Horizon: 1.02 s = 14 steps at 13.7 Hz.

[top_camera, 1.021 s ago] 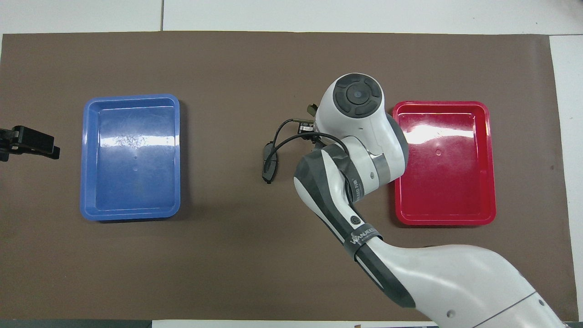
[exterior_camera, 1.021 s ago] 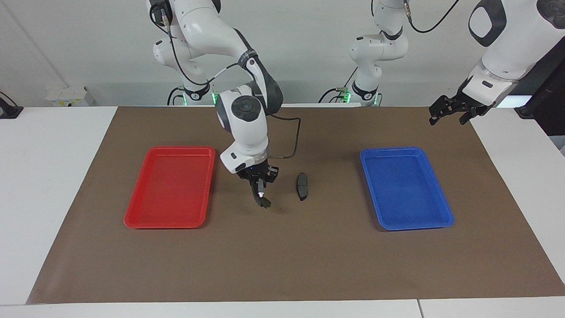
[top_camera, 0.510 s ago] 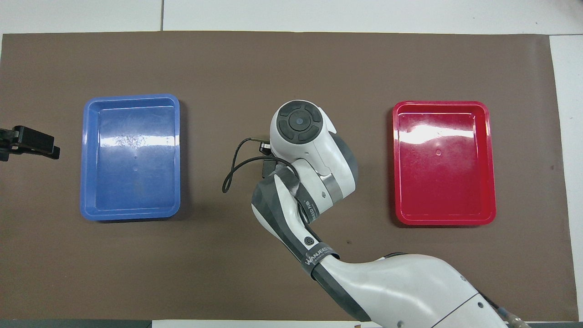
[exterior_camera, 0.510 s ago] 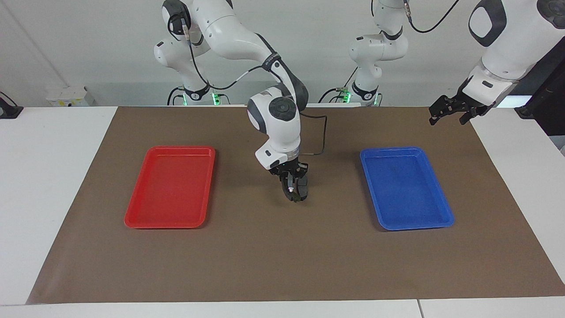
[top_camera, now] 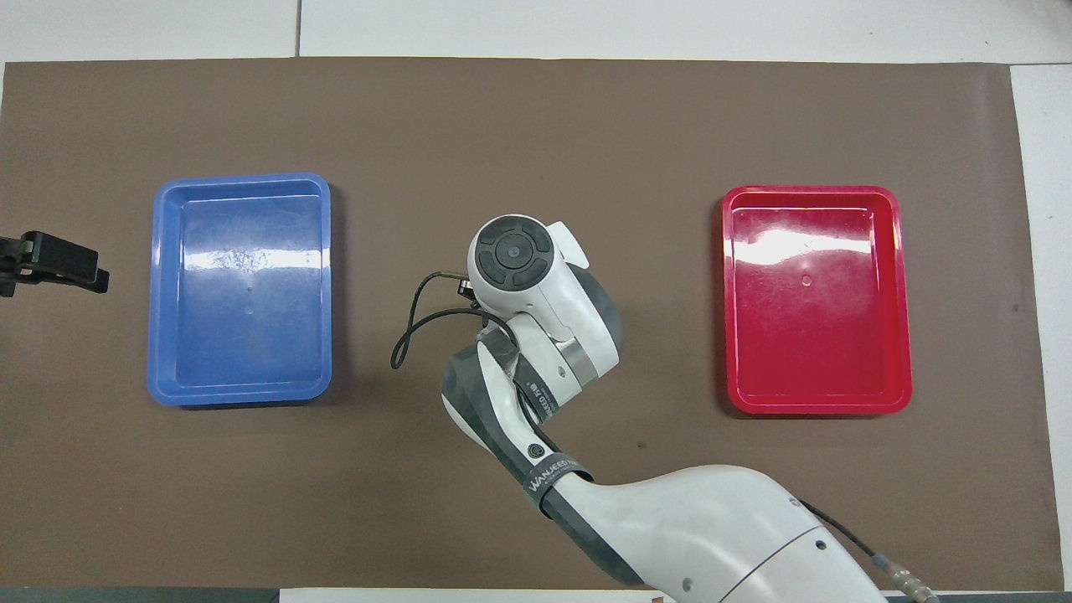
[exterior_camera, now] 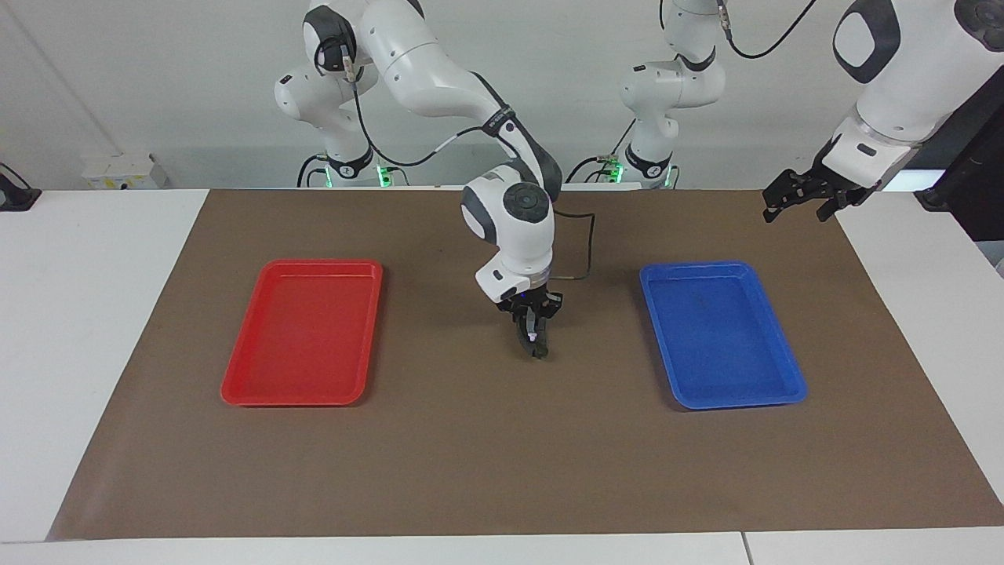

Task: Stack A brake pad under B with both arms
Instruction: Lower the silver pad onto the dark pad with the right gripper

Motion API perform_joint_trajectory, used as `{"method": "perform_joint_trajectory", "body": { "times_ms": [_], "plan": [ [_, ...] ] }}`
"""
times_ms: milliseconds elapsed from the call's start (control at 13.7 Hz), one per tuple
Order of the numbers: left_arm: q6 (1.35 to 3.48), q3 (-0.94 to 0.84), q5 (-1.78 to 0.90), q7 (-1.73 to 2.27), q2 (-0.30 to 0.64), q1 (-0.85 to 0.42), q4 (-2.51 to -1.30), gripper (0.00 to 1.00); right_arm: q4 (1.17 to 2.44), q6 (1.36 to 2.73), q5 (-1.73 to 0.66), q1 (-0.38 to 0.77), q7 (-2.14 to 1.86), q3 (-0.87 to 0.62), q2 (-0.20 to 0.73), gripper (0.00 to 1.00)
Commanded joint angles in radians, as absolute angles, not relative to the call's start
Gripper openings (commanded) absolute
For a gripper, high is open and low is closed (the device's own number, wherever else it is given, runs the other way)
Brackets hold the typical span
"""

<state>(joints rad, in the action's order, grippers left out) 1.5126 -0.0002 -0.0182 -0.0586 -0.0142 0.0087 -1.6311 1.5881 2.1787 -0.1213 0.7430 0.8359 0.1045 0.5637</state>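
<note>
My right gripper (exterior_camera: 536, 351) is low over the middle of the brown mat, between the two trays. It is shut on B (exterior_camera: 532, 338), a dark piece with a bright spot, held steeply tilted. The short dark A brake pad lies on the mat right where the gripper's tip is, and the gripper covers it. I cannot tell whether the two pieces touch. In the overhead view the right arm's wrist (top_camera: 512, 253) hides both pieces. My left gripper (exterior_camera: 805, 198) waits in the air over the mat's edge at the left arm's end; it also shows in the overhead view (top_camera: 52, 263).
A red tray (exterior_camera: 302, 399) lies toward the right arm's end and a blue tray (exterior_camera: 737, 403) toward the left arm's end. Both show in the overhead view, red (top_camera: 816, 192) and blue (top_camera: 243, 179). A black cable (top_camera: 406, 335) loops from the right wrist.
My right gripper has carried its dark piece sideways from beside the red tray to over the pad on the mat, covering it. The left arm has not moved.
</note>
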Motion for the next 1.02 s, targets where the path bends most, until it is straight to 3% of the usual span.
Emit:
{"method": "perform_joint_trajectory", "body": {
  "times_ms": [0,948],
  "plan": [
    [1.508,-0.002,-0.005,-0.064,-0.021,0.017,-1.64,1.0,1.571,2.178,-0.126,0.744,0.851,0.109,0.568,0.0],
    [1.508,-0.002,-0.005,-0.064,-0.021,0.015,-1.64,1.0,1.632,2.261,-0.104,0.75,0.848,0.109,0.566,0.01]
  ]
}}
